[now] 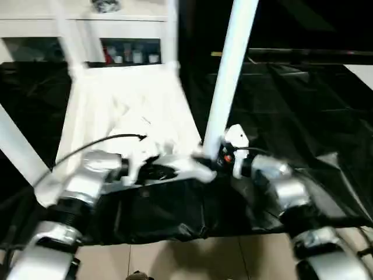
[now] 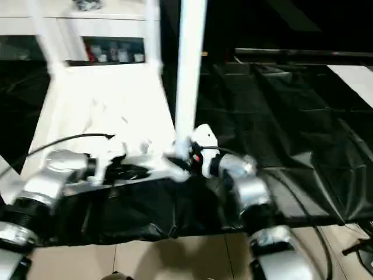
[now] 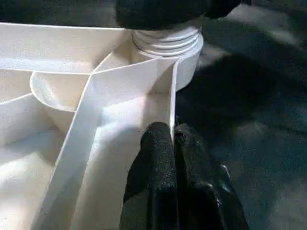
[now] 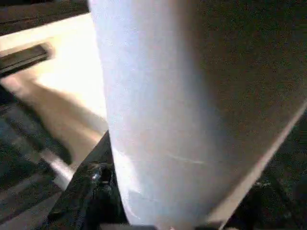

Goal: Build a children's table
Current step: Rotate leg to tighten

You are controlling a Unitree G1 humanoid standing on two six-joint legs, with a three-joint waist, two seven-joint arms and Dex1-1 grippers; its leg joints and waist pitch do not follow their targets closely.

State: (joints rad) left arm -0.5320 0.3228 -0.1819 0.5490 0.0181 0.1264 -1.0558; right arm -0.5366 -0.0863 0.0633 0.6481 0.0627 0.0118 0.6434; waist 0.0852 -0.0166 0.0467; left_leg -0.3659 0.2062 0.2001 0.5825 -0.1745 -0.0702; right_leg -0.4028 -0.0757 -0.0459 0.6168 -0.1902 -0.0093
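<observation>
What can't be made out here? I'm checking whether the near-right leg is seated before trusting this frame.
- Leg: its top is cut off by the head view's upper edge.
- Socket: in the left wrist view a dark shape covers where the leg enters it.
- Right gripper: whether it holds the leg; blur and the leg hide it.
- Left gripper: fingers shut on the tabletop's rim wall.

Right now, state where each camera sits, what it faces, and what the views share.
Head, both eyes: look forward and down over silver forearms at the upturned tabletop and near leg.
Left wrist: looks along the left gripper, clamped on the tabletop's side wall, toward a corner socket.
Right wrist: faces the near leg close up; one black finger beside it.
Shared: tabletop and that leg.
</observation>
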